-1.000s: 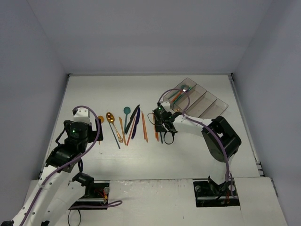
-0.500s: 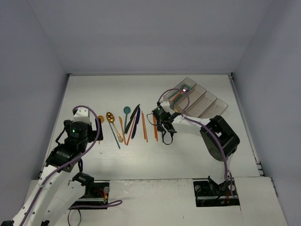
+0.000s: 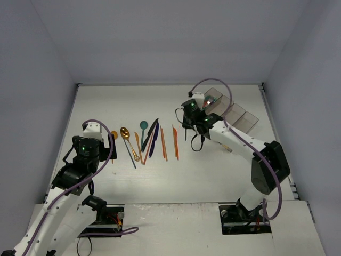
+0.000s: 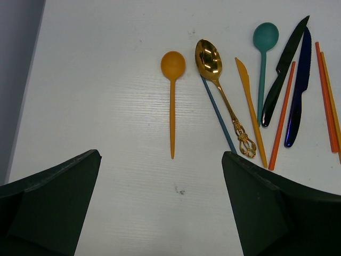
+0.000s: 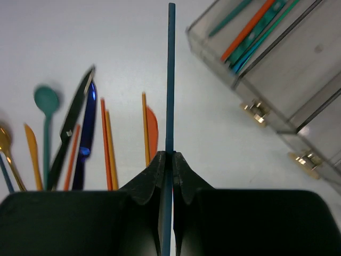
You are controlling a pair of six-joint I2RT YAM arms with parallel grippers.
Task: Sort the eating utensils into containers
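The right arm (image 3: 240, 145) has been swung from the table (image 3: 213, 170) toward the bins (image 3: 234, 114). The right gripper (image 5: 170, 157) has been clamped on a teal utensil (image 5: 170, 80), which is carried just short of them. The left gripper (image 4: 161, 160) is held wide apart over the unsorted utensils (image 4: 209, 56). One more sort is judged under way.

Left claw (image 4: 161, 160) gapes wide on its folded arm; right claw (image 5: 167, 162), arm outstretched, pinches a teal utensil (image 5: 170, 80).

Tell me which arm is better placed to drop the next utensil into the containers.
Right. Its hand is shut on a thin teal utensil, close to the containers. The left hand is open and empty, near the orange spoon, far from them.
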